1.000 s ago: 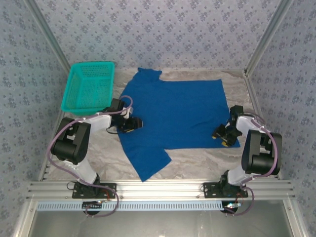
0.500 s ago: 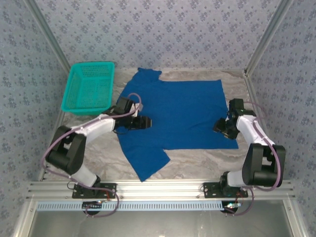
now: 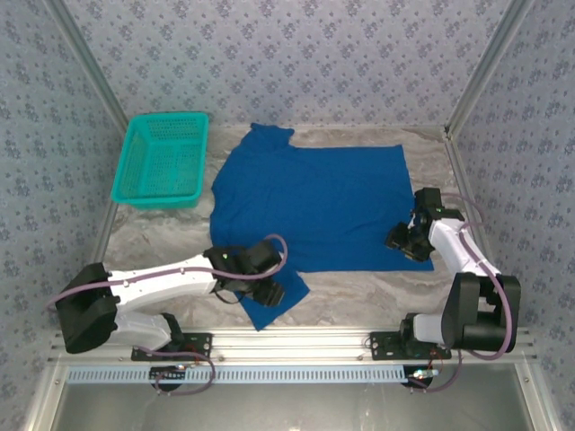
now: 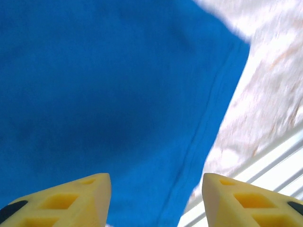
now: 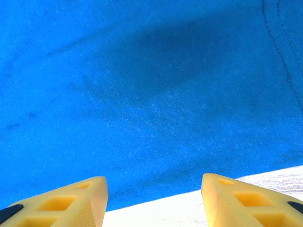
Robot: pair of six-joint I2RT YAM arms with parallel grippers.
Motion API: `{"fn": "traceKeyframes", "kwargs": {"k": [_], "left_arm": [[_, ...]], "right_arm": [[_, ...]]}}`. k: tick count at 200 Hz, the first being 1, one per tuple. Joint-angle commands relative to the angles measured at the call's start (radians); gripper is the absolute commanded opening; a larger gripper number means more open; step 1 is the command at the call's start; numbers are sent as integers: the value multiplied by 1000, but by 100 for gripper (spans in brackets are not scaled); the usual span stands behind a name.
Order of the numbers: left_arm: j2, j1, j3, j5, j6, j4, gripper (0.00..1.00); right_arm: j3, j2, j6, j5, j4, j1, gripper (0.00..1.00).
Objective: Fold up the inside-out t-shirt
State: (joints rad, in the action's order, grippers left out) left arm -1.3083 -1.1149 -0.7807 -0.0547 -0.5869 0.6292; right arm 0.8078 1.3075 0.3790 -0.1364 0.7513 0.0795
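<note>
Judging the job as hardly starting: finding the inside-out t-shirt (image 3: pixel 314 202) lying spread flat across the bench (image 3: pixel 359 287), showing no fold anywhere (one sleeve pointing to the far edge, the other to the near edge). Leaving every fold to do. Hovering the left tool (image 3: pixel 269 292) over the near sleeve, just inside its stitched hem, holding jaws apart and gripping nothing. Poising the right tool (image 3: pixel 402 242) over the shirt's near right corner, right beside the cloth edge and bare bench, likewise holding jaws apart and empty. Placing both tools above blue cloth, seemingly close to it, though not managing to tell whether touching. Lying just beside the teal basket (image 3: pixel 162 162) at far left, not overlapping it.
</note>
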Motion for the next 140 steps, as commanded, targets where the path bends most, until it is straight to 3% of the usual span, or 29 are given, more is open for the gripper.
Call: {"fn": "traceKeyframes", "kwargs": {"k": [1, 64, 140], "left_arm": [[-1, -60, 27, 9, -126, 158, 57], [-114, -127, -6, -3, -74, 96, 56], [-209, -131, -54, -75, 33, 117, 56]], "right_arm": [[15, -31, -11, -50, -16, -1, 57], [11, -55, -20, -75, -15, 1, 57], [16, -58, -22, -68, -6, 0, 57]]}}
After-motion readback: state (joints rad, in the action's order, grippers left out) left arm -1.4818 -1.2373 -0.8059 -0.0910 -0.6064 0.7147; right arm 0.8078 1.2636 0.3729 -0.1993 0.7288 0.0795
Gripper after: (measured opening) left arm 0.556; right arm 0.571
